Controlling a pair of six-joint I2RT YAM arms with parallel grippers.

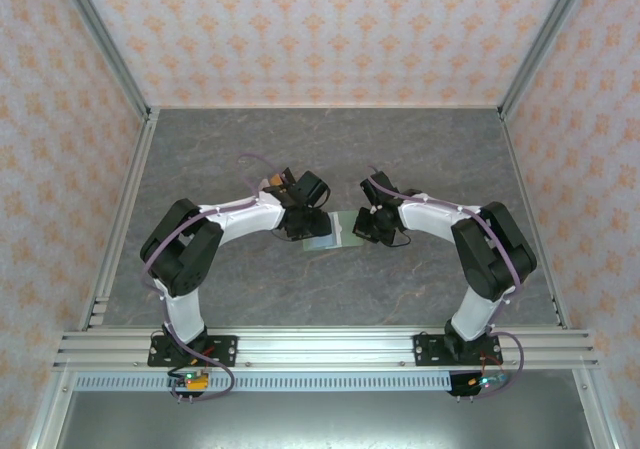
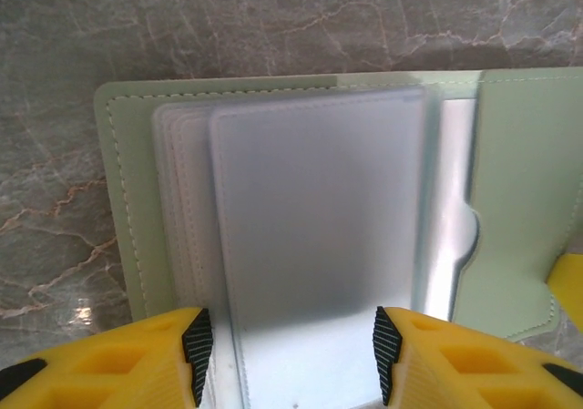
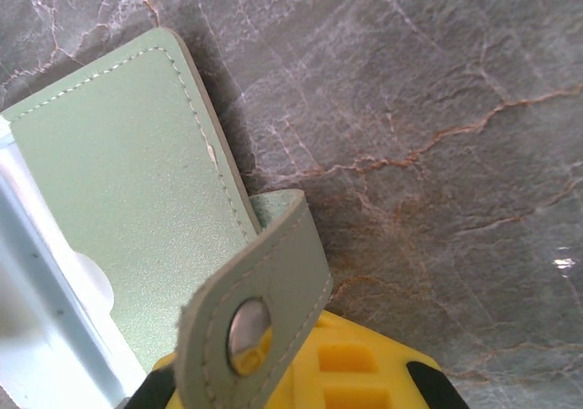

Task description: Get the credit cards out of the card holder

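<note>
Card holder (image 1: 335, 233) lies open on the grey marble table (image 1: 330, 149), at its middle, between the two arms. Left gripper (image 2: 291, 359): fingers spread, flanking the near end of a stack of frosted sleeves (image 2: 319, 227) inside the green cover. Right gripper (image 1: 372, 227): fingers pressed together at the raised snap tab (image 3: 264, 309). Whether they pinch the tab cannot be told.

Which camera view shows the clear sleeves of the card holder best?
Left wrist: the clear sleeves lie fanned on the open card holder, large and close. Right wrist catches a sliver at its lower left; top external gives a tiny pale patch.
</note>
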